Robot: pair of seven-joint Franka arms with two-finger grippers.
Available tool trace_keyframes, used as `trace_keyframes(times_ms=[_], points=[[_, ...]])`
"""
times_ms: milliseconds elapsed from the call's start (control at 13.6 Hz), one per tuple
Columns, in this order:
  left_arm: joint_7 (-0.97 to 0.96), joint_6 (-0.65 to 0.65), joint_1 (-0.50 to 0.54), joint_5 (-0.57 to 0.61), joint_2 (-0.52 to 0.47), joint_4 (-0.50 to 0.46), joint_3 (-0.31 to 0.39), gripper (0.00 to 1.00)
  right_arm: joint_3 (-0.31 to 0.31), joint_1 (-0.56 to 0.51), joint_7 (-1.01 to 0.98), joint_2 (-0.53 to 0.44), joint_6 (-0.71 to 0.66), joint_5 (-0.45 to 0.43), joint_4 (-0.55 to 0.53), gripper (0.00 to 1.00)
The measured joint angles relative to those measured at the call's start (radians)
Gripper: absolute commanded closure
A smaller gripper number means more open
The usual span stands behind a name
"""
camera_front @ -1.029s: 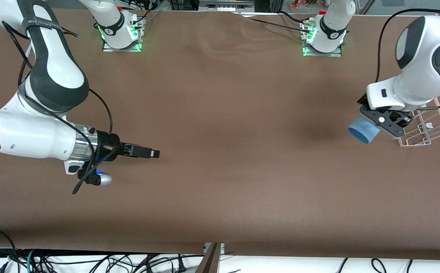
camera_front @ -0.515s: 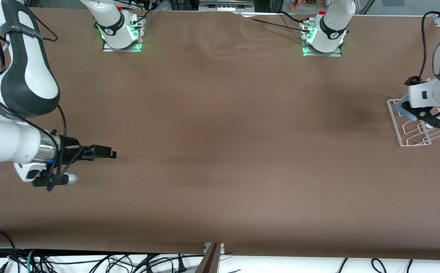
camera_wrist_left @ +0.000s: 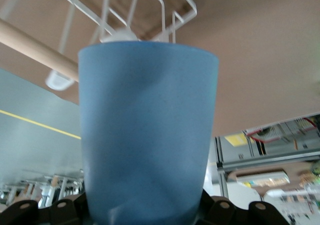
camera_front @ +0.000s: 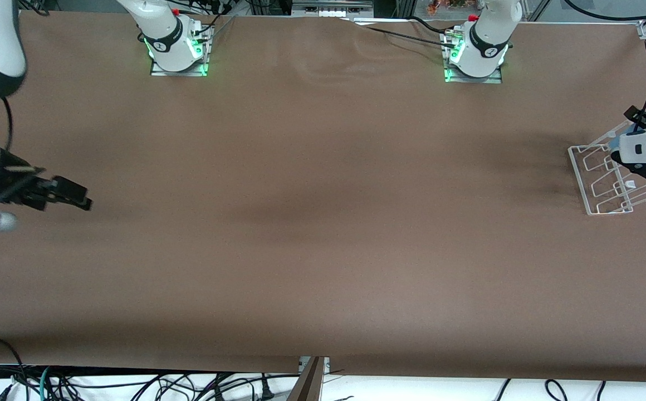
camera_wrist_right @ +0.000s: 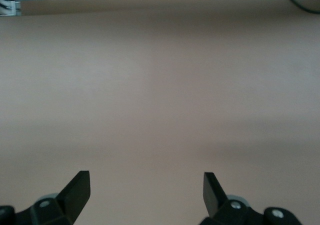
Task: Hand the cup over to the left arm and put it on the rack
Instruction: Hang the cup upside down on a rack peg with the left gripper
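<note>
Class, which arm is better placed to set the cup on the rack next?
Left. The left gripper holds the cup over the rack; the right gripper waits open at the right arm's end.

Table (camera_front: pixel 323 223): brown cloth, creased toward the bases' edge.
Cables (camera_front: pixel 133 384): black, tangled on the pale floor along the camera's edge.
Post (camera_front: pixel 307 379): wooden, at that edge.
Shelving (camera_wrist_left: pixel 270 145): possibly metal racks, blurred.

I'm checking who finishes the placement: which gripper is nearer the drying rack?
Left. The left gripper, shut on the blue cup, is over the drying rack. The right gripper, jaws open, is at the right arm's end of the table.
</note>
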Motion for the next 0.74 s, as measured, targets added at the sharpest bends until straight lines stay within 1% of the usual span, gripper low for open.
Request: trace_keyframes(times_ms=[147,221,368,515,735], points=[[-0.003,-0.064,0.004,0.003,0.007,0.000,0.000,1.00,-0.036,0.008,-0.003,-0.076,-0.005,-0.006,-0.086,0.00],[-0.005,-0.094,0.005,0.003,0.008,-0.001,0.000,1.00,-0.056,0.026,-0.003,-0.104,-0.004,-0.025,-0.128,0.00],[-0.016,-0.125,0.007,0.003,0.008,-0.012,0.000,1.00,-0.087,0.069,-0.025,-0.129,0.000,-0.071,-0.180,0.00],[-0.035,-0.127,0.018,0.003,0.013,-0.033,0.000,1.00,-0.094,0.088,-0.075,-0.129,0.006,-0.087,-0.194,0.00],[-0.062,-0.120,0.026,0.003,0.027,-0.042,-0.001,1.00,-0.098,0.089,-0.115,-0.130,0.015,-0.087,-0.196,0.00]])
